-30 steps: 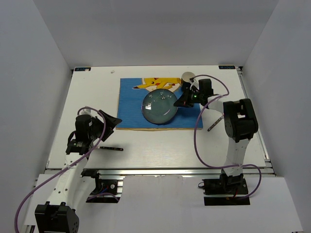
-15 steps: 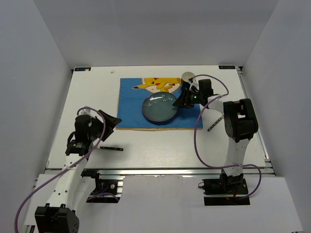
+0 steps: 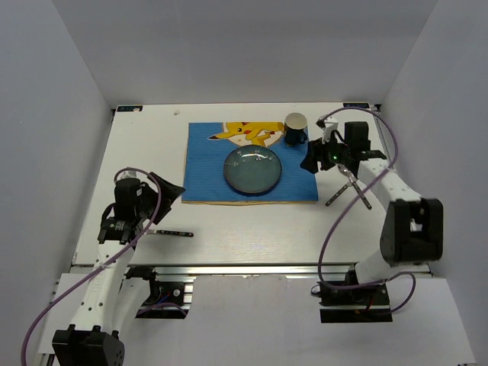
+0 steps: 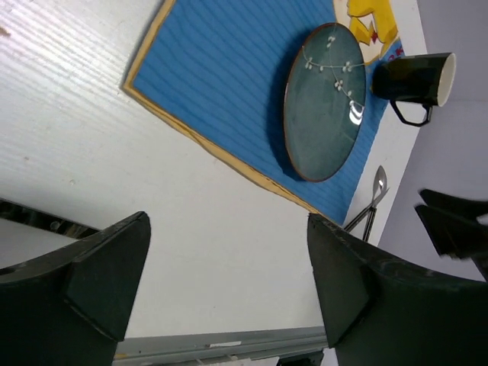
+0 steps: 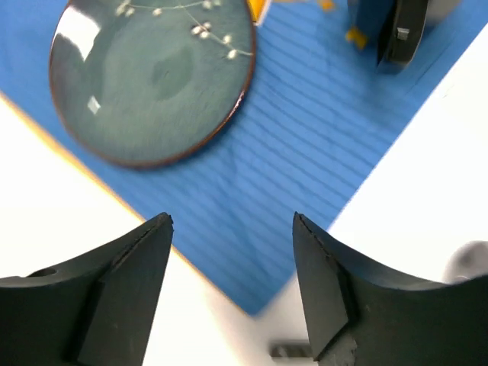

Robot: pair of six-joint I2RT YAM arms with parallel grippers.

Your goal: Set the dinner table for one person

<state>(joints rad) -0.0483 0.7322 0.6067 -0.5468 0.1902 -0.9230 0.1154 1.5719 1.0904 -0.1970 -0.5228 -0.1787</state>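
Left gripper [image 4: 229, 229]: jaws spread wide and holding nothing, hanging over the left side of the table, well apart from the place setting.
Dark utensil [image 3: 171, 232]: lies flat on the white surface just in front of the left gripper; too small to tell what kind.
Dinner table [image 3: 229, 221]: the large white top fills the enclosure under both arms. It looks rigid, heavy and fixed, so it is a surface to set things on rather than something to grip. Its face looks smooth, so thin cutlery would probably slide and would best be pinched across its narrow handle.
Placemat [image 3: 206, 164]: blue cloth with a yellow cartoon figure, flat at the centre-rear of the table.
Plate [image 3: 252, 169]: glazed blue-green, flat on the middle of the placemat.
Mug [image 3: 296, 130]: dark with a pale inside, upright at the mat's far right corner.
Right gripper [image 5: 231, 221]: fingers parted and empty, poised over the placemat's right edge, clear of the plate.
Cutlery [image 3: 337, 192]: two pieces lie crossed on the bare table just right of the mat.
Change: a second ago the right gripper was at the plate's right rim and partly hid the mug. It has since moved off to the right, with its arm swung outward. The plate sits in much the same place, and the left arm has shifted a little to the left.
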